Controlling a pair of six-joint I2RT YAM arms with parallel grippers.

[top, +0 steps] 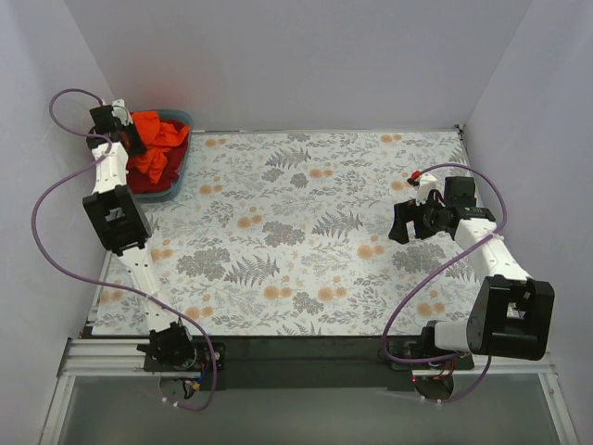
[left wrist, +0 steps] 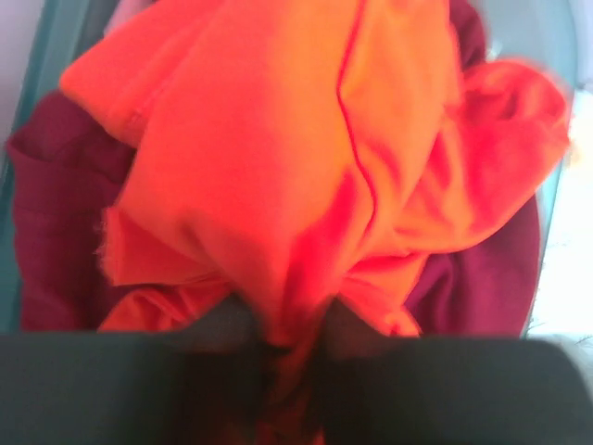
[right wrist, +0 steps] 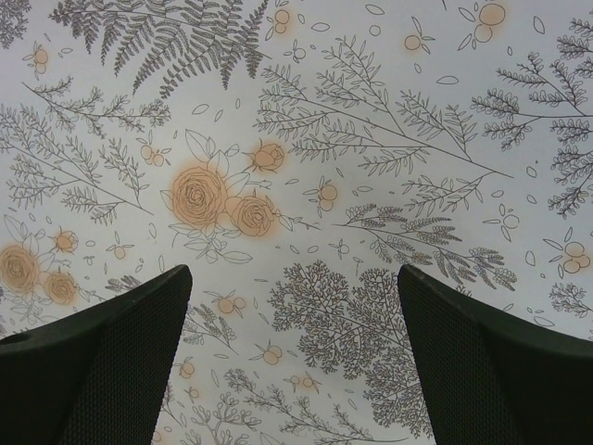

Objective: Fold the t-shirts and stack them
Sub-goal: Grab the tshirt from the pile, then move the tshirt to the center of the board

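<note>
While clamped on the orange shirt (left wrist: 306, 185) bunched just ahead of the left claw (left wrist: 292, 324) in the bin (top: 167, 196), could drag up the crimson shirt (left wrist: 56, 241) tangled beneath it. Right claw (right wrist: 294, 287): spread wide, idle over tablecloth (right wrist: 371, 139).

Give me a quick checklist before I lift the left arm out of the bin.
1. Left gripper has cloth: ok, the orange t-shirt is bunched between its fingers.
2. Only one shirt pinched: cannot tell. The crimson t-shirt lies right under the orange one, and the pinch is blurred.
3. Shirts out of the blue bin: not ok, both are inside it.
4. Right gripper free to help: ok, open and holding nothing, above the table.
5. Arms apart: ok, they are on opposite sides of the table.
</note>
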